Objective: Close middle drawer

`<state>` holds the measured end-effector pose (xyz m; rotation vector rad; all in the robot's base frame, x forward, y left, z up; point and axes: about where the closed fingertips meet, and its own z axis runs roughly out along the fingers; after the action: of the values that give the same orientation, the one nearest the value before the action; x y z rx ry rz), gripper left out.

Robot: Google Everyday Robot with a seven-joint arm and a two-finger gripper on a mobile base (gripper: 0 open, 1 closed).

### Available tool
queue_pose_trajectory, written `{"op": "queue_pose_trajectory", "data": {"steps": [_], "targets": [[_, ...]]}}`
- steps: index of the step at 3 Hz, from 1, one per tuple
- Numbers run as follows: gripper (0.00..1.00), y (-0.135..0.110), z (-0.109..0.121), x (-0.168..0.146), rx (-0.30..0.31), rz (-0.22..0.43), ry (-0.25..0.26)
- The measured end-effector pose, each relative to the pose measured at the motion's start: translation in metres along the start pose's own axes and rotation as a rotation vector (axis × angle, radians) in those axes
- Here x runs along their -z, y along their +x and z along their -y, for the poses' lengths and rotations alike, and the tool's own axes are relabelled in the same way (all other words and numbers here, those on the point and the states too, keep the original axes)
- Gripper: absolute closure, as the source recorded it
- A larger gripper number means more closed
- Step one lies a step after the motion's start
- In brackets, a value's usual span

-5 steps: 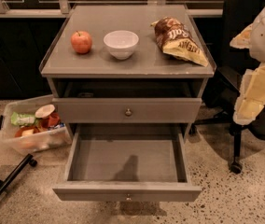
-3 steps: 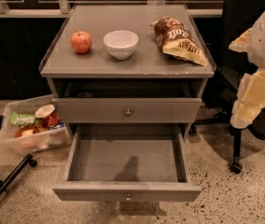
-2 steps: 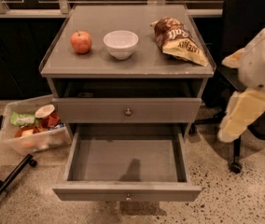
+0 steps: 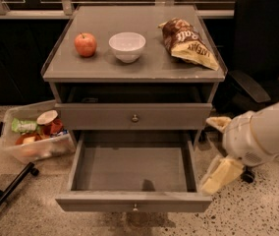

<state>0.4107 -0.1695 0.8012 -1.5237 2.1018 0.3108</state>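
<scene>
Middle drawer (image 4: 90, 201) pulled far out of the grey cabinet (image 4: 129, 75), with the gripper (image 4: 221, 173) low by its right front corner.

On the floor, off the left edge of the tabletop (image 4: 144, 23), sits a clear plastic bin (image 4: 12, 149) of food packets. On the top itself a red apple (image 4: 85, 44) lies near the left edge, a white bowl (image 4: 127, 46) sits mid-table, and a brown-and-yellow chip bag (image 4: 188, 43) runs along the right edge (its lettering cannot be made out). Beneath, the taller-fronted drawer (image 4: 95, 117) is nearly in, and the middle drawer under it stands open, grey inside in full view. The cream gripper, on a white arm (image 4: 262, 134), hangs just right of that drawer's right wall. The claw is apart. A black chair (image 4: 262, 33) stands beyond the right edge.
</scene>
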Motion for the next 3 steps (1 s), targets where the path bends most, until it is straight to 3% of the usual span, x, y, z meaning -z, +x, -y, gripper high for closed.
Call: {"op": "queue_pose_trajectory", "data": {"steps": [1, 2, 3], "targets": [[0.0, 0.006, -0.001, -0.055, -0.001, 0.154, 0.013], [0.0, 0.002, 0.02, -0.057, 0.02, 0.172, 0.09], [0.0, 0.003, 0.019, -0.062, 0.017, 0.168, 0.092]]}}
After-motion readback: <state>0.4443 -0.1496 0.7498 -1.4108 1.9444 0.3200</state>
